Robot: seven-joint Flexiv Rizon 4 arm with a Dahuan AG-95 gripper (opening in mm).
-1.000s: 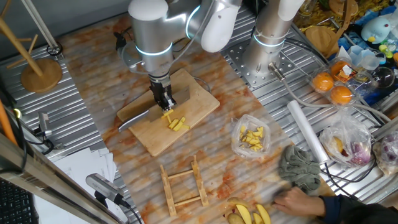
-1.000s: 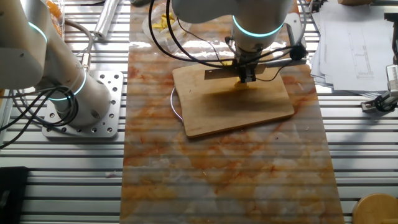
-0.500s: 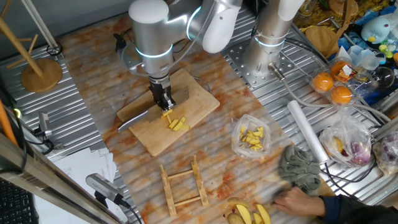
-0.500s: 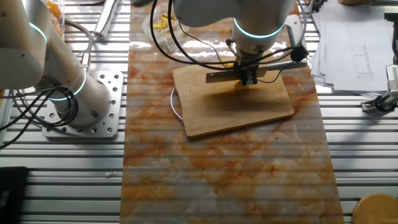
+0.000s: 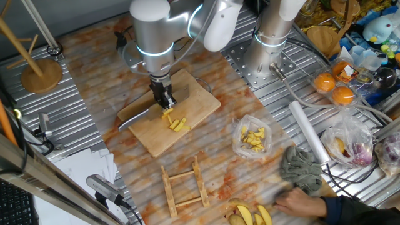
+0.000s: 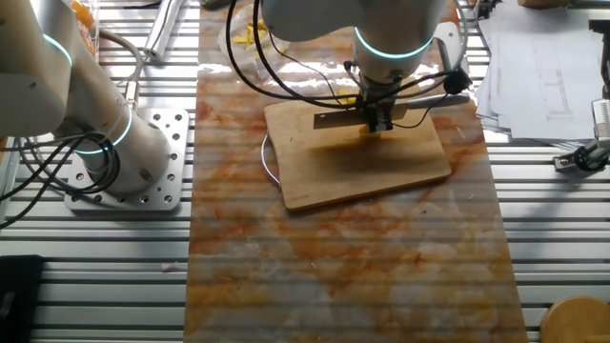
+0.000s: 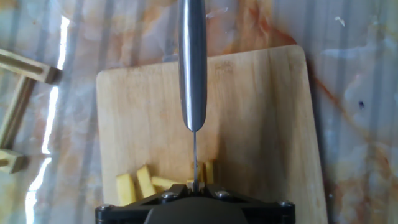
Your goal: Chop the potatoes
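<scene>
Several short yellow sticks of the potatoes [image 5: 177, 123] lie on the wooden cutting board [image 5: 201, 98]. My gripper [image 5: 165, 102] stands right over them, shut on a knife [image 5: 136, 118] whose blade is held just above the board. The other fixed view shows the gripper [image 6: 379, 121] low over the board [image 6: 362, 171], with the knife blade [image 6: 335, 117] flat toward the left. The hand view looks along the knife [image 7: 193, 68] edge-on. Potato sticks [image 7: 137, 184] lie beside the gripper [image 7: 194, 186], partly hidden by it.
A clear bag of yellow chunks [image 5: 252, 139] lies right of the board. A wooden rack [image 5: 184, 186] sits in front of it. A grey cloth [image 5: 301, 167], a person's hand [image 5: 300, 201], yellow wedges [image 5: 251, 215] and a second arm's base [image 5: 269, 56] stand around.
The gripper with the knife has shifted only slightly over the board. The potato sticks lie as before.
</scene>
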